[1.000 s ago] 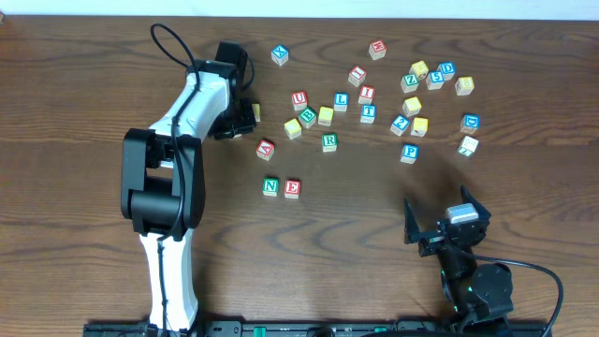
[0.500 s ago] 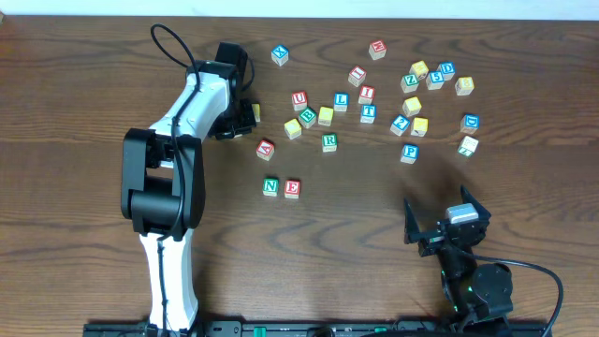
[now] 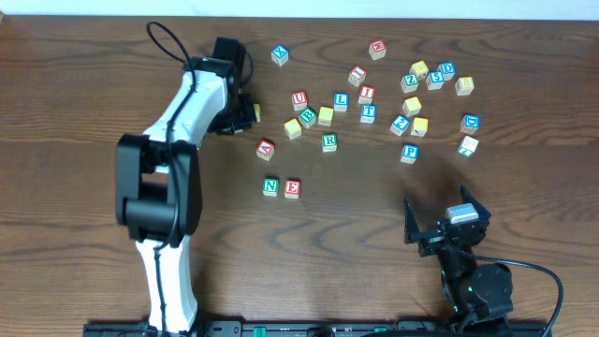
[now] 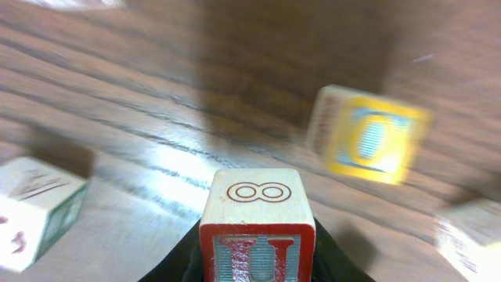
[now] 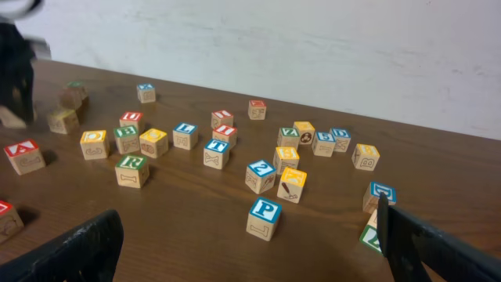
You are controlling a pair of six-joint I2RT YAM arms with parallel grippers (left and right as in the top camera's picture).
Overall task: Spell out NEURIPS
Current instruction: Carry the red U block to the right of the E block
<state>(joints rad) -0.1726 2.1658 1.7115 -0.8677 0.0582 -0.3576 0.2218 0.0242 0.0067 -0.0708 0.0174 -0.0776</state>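
My left gripper (image 4: 257, 270) is shut on a wooden cube (image 4: 257, 210) with a red U on the face toward the camera, held just above the table. In the overhead view that gripper (image 3: 251, 111) sits left of the scattered cubes. The N cube (image 3: 270, 186) and the E cube (image 3: 292, 187) stand side by side below it. Another red U cube (image 3: 299, 98), the green R (image 3: 329, 141), red I (image 3: 367, 94) and blue P (image 3: 410, 152) lie loose. My right gripper (image 3: 444, 210) stands open near the front edge, with the P (image 5: 264, 218) ahead of it.
Other cubes are scattered across the back: a red A (image 3: 266, 148), blue L (image 3: 341, 99), blue T (image 3: 369, 113) and several at the right (image 3: 440, 77). A blurred yellow-faced cube (image 4: 368, 135) lies right of the held cube and a pale one (image 4: 39, 205) to its left.
The left gripper has finished closing on the U cube, and the left arm has shifted slightly left and back. The right arm has not moved.
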